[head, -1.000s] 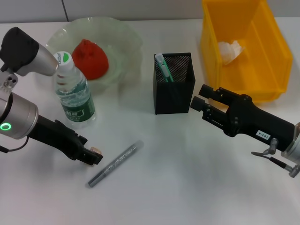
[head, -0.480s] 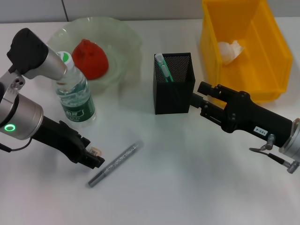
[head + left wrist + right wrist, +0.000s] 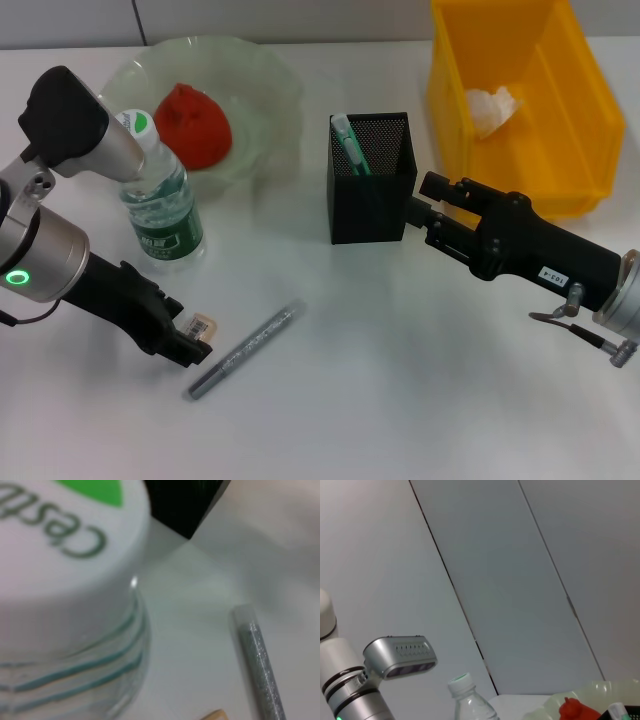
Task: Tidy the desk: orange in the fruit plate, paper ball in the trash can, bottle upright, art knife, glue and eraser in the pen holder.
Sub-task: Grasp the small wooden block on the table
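The eraser (image 3: 199,326) lies on the desk (image 3: 380,400) right at the tip of my left gripper (image 3: 192,347); a corner of it shows in the left wrist view (image 3: 214,715). The glue (image 3: 245,350) lies just right of it, also in the left wrist view (image 3: 257,670). The bottle (image 3: 155,200) stands upright; its cap fills the upper left of the left wrist view (image 3: 65,535). The orange (image 3: 193,123) sits in the fruit plate (image 3: 270,100). The art knife (image 3: 349,145) stands in the pen holder (image 3: 372,190). The paper ball (image 3: 490,107) is in the trash can (image 3: 580,150). My right gripper (image 3: 424,208) is open and empty beside the pen holder.
My left arm's wrist camera hangs close to the bottle's cap. The right wrist view looks over the desk at a wall and shows the bottle top (image 3: 462,686), the orange (image 3: 574,710) and my left arm (image 3: 395,655).
My left gripper has shifted slightly toward the desk's near edge, and the eraser has stayed where it was. My right gripper has edged closer to the pen holder.
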